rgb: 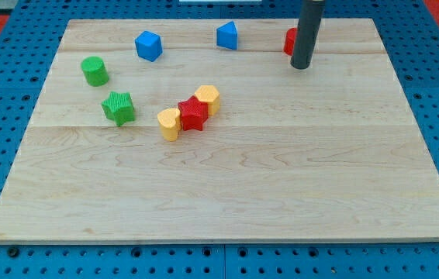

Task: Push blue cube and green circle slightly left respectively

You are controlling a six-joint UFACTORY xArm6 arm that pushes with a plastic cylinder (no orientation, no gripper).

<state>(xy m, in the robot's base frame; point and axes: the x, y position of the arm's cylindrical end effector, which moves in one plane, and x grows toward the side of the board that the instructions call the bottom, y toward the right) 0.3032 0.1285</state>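
Note:
The blue cube [148, 45] sits near the view's top, left of centre. The green circle [94, 70], a short cylinder, stands at the upper left, below and left of the cube. My tip [301, 67] rests on the board at the upper right, far to the right of both blocks. It touches neither of them. A red block [290, 41] is partly hidden behind the rod.
A second blue block [227, 36] lies at the top centre. A green star [118, 107] sits below the green circle. A yellow heart [170, 123], red star [193, 114] and yellow hexagon [208, 100] form a diagonal row mid-board. The wooden board [227, 194] lies on a blue pegboard.

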